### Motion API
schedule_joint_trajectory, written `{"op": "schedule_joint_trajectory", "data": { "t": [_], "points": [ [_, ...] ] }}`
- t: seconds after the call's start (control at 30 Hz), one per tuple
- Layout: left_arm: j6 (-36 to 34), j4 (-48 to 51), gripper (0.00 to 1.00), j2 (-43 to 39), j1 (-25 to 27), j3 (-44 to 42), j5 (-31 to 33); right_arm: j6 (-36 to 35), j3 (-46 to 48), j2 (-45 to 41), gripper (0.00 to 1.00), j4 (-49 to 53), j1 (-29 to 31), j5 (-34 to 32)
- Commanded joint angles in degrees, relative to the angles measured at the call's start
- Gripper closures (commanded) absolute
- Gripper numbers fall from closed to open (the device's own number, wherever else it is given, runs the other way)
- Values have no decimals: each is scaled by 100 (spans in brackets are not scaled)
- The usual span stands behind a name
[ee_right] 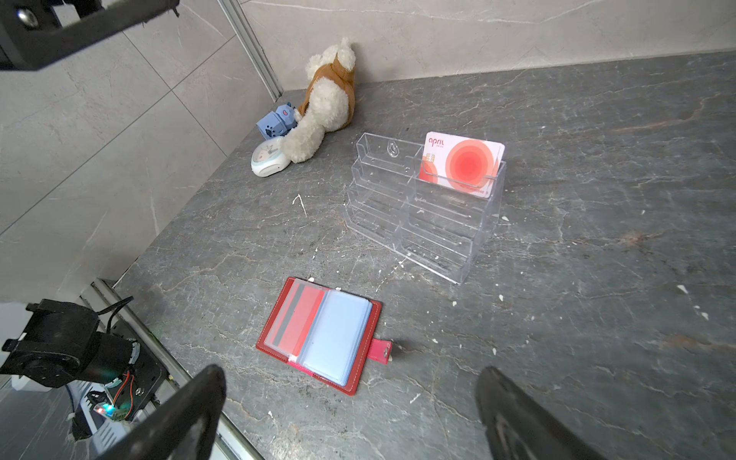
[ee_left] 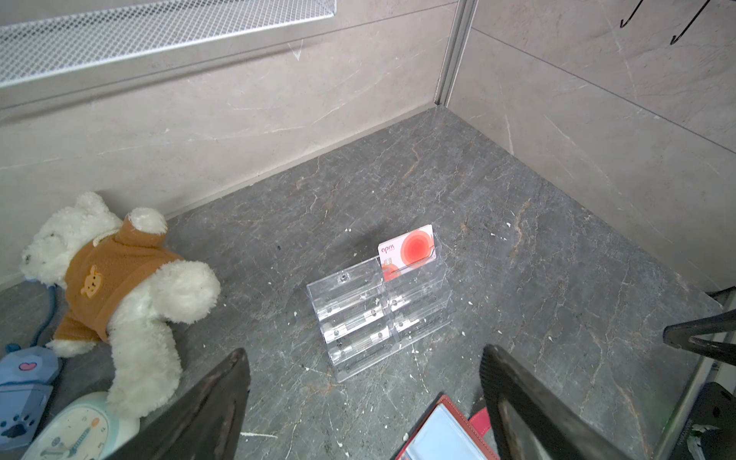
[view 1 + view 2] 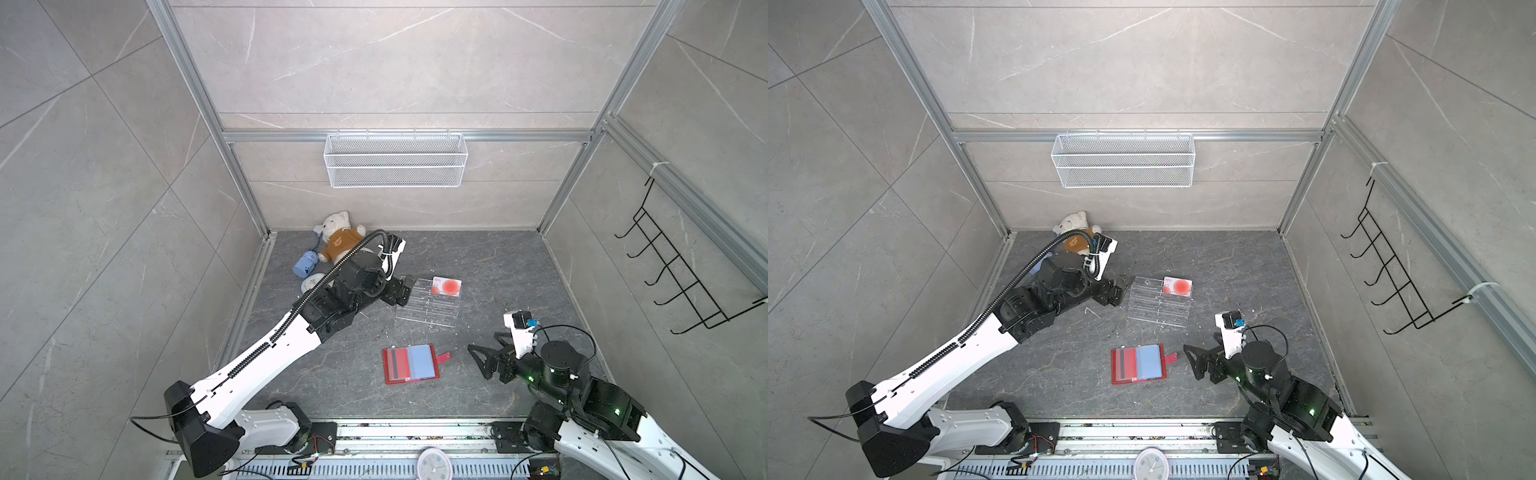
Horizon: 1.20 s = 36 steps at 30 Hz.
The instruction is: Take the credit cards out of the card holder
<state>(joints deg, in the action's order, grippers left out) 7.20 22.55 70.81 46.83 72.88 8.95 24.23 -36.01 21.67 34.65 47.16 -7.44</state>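
- Left gripper [image 3: 405, 289] is hanging wide open just beside the clear rack [image 3: 428, 309], with one credit card [image 3: 446, 286] standing in the rack's far slot.
- Right gripper [image 3: 478, 361] is gaping open, with the card holder [image 3: 411, 363] lying open near its tips.
- Teddy bear [image 3: 338, 239], clock [image 3: 311, 284] and blue toy [image 3: 305, 264] are sitting off to the left gripper's side.

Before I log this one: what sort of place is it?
Probably a lab robot cell, not a real room: stone-look panels in an aluminium frame, a left arm and right arm mounted on a rail, and staged props such as a teddy and clock.
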Motion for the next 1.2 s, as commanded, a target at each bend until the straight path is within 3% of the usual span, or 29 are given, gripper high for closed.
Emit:
{"op": "schedule_joint_trajectory", "data": {
  "t": [0.0, 0.53, 0.97, 1.17],
  "points": [
    [376, 99, 9, -283, -33, -147, 4, 90, -109, -5, 0, 77, -12, 84],
    [1626, 170, 11, -1023, -32, -1653, -251, 186, 12, 253, 0, -156, -13, 253],
    [3195, -366, 15, -1280, -33, -2964, -595, 308, 207, 447, 0, -432, -13, 453],
    [4078, -769, 18, -1273, -29, -3463, -1033, 385, 343, 581, 0, -589, -11, 563]
  ]
}}
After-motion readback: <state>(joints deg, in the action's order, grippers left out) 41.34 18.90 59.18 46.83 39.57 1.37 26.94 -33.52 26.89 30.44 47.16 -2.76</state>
